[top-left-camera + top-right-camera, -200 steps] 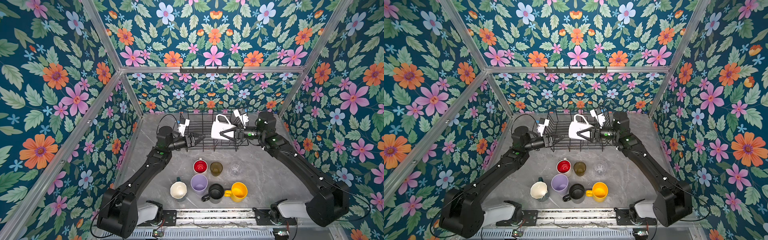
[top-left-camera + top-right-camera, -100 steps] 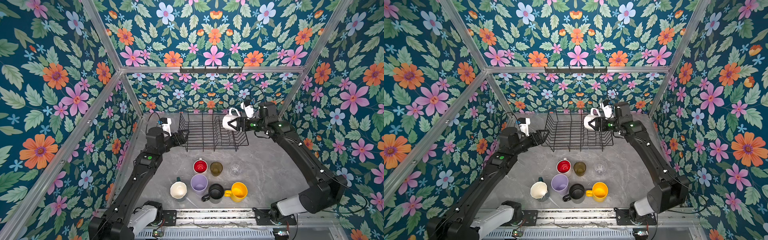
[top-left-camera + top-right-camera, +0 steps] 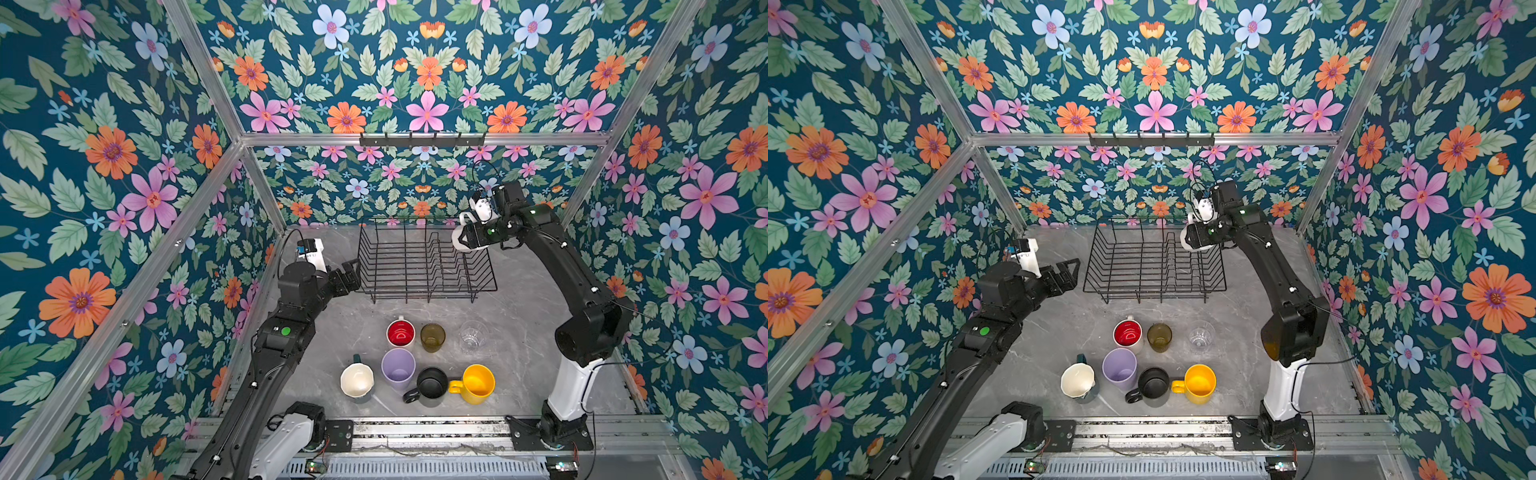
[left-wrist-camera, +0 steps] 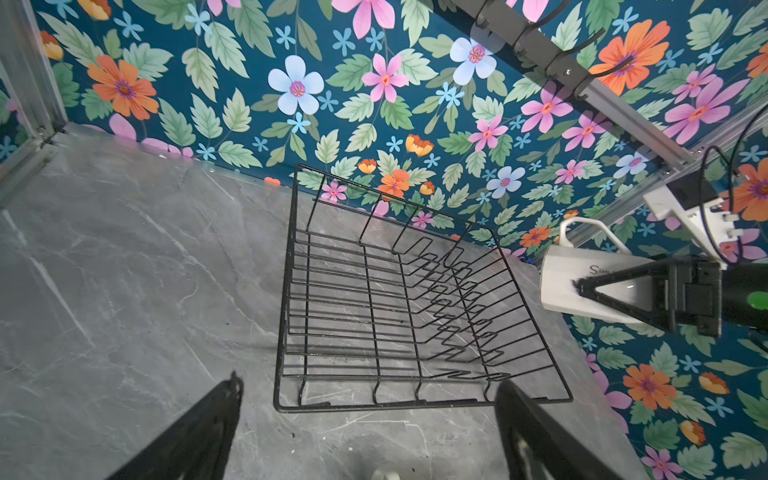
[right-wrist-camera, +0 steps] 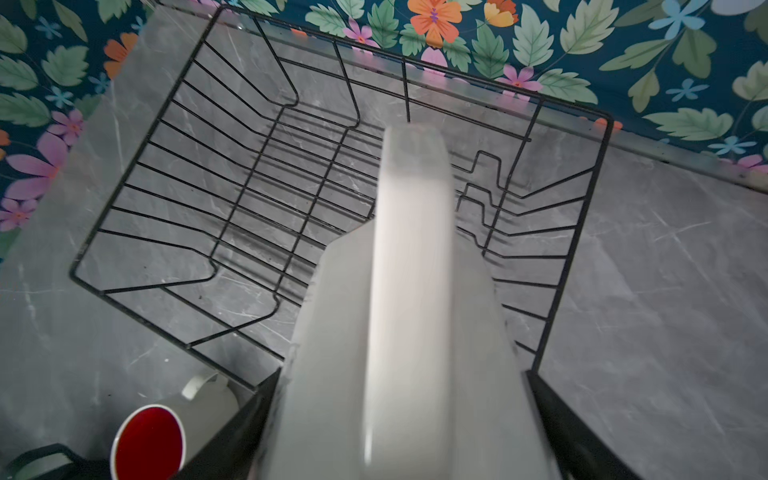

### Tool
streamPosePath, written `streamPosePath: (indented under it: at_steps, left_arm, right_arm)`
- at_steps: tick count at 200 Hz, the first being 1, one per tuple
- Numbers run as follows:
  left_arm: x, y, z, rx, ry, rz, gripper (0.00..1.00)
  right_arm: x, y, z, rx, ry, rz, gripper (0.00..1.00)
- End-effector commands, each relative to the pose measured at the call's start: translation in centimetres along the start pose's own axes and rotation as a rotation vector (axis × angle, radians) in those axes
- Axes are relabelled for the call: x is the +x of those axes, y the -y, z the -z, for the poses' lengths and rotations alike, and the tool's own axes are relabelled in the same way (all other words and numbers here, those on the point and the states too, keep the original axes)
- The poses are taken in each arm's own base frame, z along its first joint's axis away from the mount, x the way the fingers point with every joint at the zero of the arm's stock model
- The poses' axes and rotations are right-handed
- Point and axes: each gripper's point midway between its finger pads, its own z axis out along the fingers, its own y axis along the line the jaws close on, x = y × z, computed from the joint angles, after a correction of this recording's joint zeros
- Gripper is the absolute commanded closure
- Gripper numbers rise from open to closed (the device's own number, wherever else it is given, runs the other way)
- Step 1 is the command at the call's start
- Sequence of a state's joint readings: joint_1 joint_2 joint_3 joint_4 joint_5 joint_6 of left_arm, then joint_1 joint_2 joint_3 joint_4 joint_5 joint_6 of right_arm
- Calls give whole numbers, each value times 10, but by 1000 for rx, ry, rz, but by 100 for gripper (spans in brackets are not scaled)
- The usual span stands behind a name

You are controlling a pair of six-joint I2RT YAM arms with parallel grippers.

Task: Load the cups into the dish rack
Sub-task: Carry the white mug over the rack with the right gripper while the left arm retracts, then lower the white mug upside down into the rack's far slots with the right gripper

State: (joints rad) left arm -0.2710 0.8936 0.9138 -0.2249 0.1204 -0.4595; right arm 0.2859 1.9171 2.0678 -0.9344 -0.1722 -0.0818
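The dish rack [image 3: 424,262] is one black basket of thin wire, with slanted sides and a row of bent prongs. It sits on the smooth grey stone-look table [image 3: 523,299]. The right gripper [image 3: 464,240] has its two black fingers squeezed on one tall cream mug [image 4: 557,286]. The mug is shiny and is held sideways in the air over the rack's far right corner. The left gripper [image 3: 352,272] is just beside the rack's left side, fingers wide apart, holding nothing. Seven round cups stand near the front. Three are in a row: white mug red inside [image 3: 400,333], amber glass [image 3: 432,336], clear glass [image 3: 473,336]. Then four: dark-green mug cream inside [image 3: 356,380], lilac tumbler [image 3: 398,368], black mug [image 3: 431,382], yellow mug [image 3: 478,383].
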Motion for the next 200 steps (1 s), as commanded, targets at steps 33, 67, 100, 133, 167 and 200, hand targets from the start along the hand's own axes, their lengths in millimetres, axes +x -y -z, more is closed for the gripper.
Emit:
streamPosePath:
  at_steps: [33,67,100,133,167,200]
  left_arm:
    - [-12,-8,9,-56,56,-39,0]
    - [-15,-11,14,-72,75,-43,0]
    - [-16,-12,17,-78,82,-42,0]
    - [-16,-12,20,-81,81,-41,0]
    - [-15,-13,23,-89,75,-35,0]
    - [-12,-16,28,-91,86,-21,0]
  right_arm:
    - [-13,20,-18,87,-44,214,100]
    - [-13,24,-37,83,-79,291,100]
    - [-18,31,-49,108,-91,349,100]
    - [-15,37,-67,118,-121,400,100]
    - [-4,40,-83,107,-157,417,100]
    - [-3,39,-90,95,-154,426,100]
